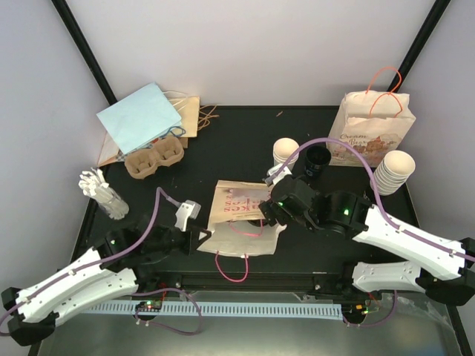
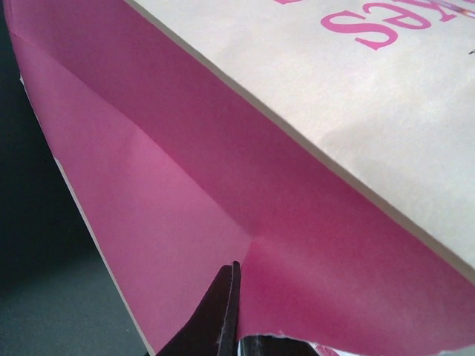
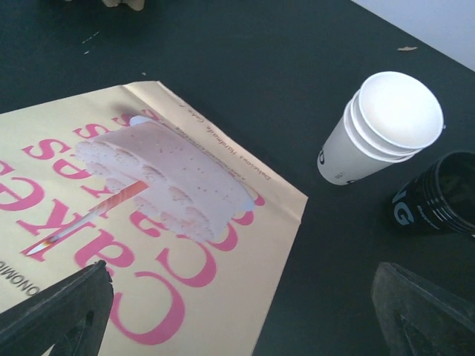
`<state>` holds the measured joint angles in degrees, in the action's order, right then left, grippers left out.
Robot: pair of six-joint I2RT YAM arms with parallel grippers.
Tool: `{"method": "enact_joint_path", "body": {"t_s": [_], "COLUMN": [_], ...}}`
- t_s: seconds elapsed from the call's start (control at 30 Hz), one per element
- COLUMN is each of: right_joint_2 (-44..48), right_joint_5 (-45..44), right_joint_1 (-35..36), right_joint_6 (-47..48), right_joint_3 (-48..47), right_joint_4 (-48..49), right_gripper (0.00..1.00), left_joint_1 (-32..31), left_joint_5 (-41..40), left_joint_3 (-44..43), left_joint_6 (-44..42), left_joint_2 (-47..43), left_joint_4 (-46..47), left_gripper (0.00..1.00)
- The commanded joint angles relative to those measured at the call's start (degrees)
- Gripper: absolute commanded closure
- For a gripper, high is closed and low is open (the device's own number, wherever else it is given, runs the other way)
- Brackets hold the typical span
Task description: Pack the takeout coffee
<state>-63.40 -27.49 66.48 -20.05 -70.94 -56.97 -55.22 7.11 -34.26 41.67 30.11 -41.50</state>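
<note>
Near the middle of the table's (image 1: pixel 245 144) front edge, a cream paper bag (image 1: pixel 241 222) with pink lettering lies flat. The left gripper (image 1: pixel 202 241) is clamped on its near left corner, at the pink-lined mouth. The right gripper (image 1: pixel 269 200) hovers over the bag's far right side, fingers wide apart and empty. A white cup stack (image 1: pixel 285 152) and a black cup (image 1: pixel 317 162) stand just beyond.

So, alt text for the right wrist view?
A flat paper bag printed with a cake lies on a dark table beside stacked white cups and a black cup; the open right hand hovers above.
</note>
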Motion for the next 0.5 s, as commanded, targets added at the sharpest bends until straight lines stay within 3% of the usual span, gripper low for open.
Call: {"method": "enact_joint_path", "body": {"t_s": [0.0, 0.27, 0.47], "right_joint_2": [-0.1, 0.8, 2.2], "right_joint_5": [-4.7, -6.0, -6.5], "right_joint_1": [-1.0, -3.2, -4.2], "right_joint_6": [-1.1, -1.7, -1.5], "right_joint_3": [-2.4, -3.3, -3.4], "right_joint_4": [-0.2, -0.8, -1.4], "right_gripper": [0.01, 0.0, 0.0], "left_joint_1": [-0.2, 0.0, 2.8], "left_joint_5": [-2.2, -5.5, -1.1], "left_joint_3": [-3.8, -13.4, -20.9], "left_joint_6": [3.1, 2.4, -0.2], "left_joint_2": [0.0, 8.0, 15.4], "left_joint_4": [-1.7, -9.1, -9.5], "left_gripper": [0.98, 0.98, 0.98]}}
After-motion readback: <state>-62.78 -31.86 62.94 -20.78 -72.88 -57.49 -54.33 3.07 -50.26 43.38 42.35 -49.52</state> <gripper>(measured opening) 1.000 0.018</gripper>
